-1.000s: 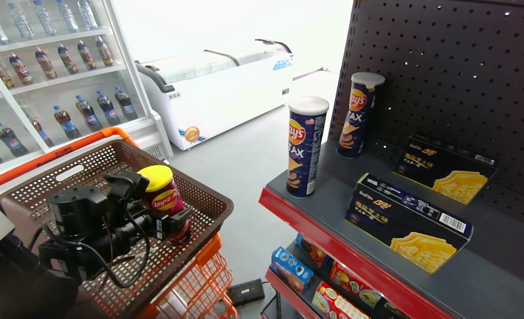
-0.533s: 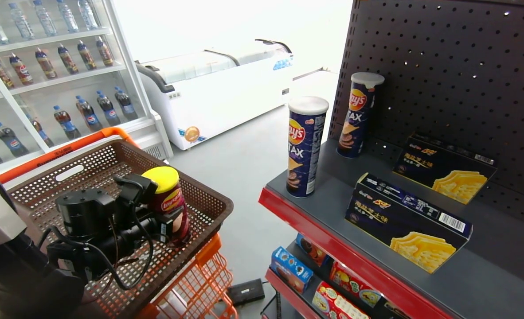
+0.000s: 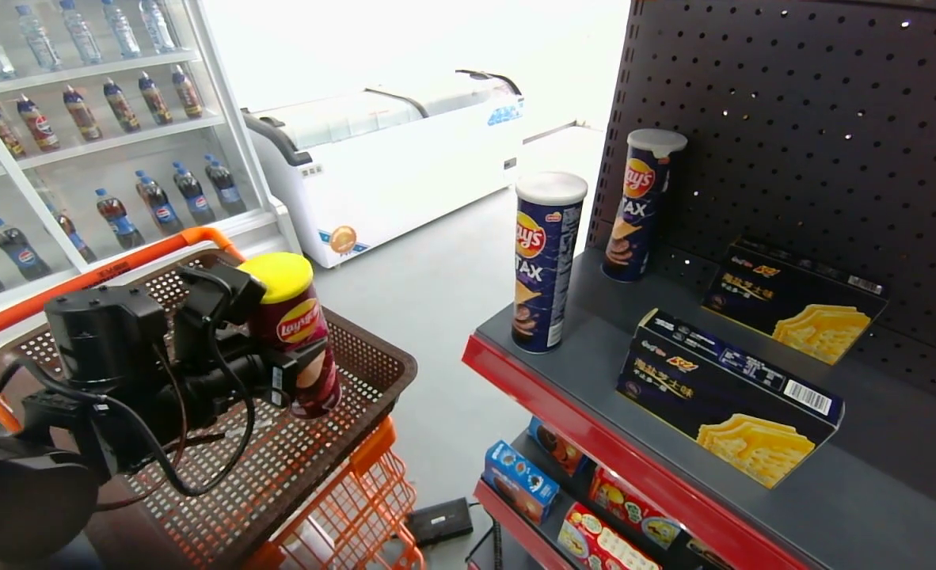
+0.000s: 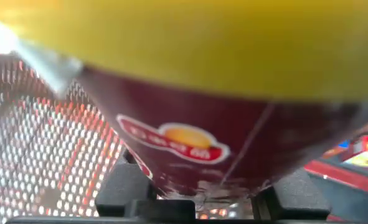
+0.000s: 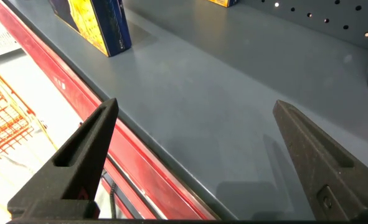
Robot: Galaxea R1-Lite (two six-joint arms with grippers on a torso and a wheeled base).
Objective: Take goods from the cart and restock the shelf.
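A maroon chip can (image 3: 303,326) with a yellow lid hangs tilted just above the brown basket (image 3: 373,355) on the orange cart (image 3: 361,495). My left gripper (image 3: 278,348) is shut on the can's body; up close the can (image 4: 196,124) sits between the black fingers (image 4: 124,190). The grey top shelf (image 3: 595,340) with a red front edge stands to the right. My right gripper (image 5: 199,155) hovers open over a bare stretch of that shelf (image 5: 190,81), with nothing between its fingers.
Two tall blue chip cans (image 3: 547,261) (image 3: 644,207) stand at the shelf's left end, with two dark cracker boxes (image 3: 729,396) (image 3: 793,301) to their right. A pegboard backs the shelf. Snack boxes (image 3: 519,479) fill the lower shelves. A drinks fridge and a chest freezer stand behind.
My left gripper has risen with the maroon can, lifting it off the basket floor and a little to the left. The shelf goods have not moved.
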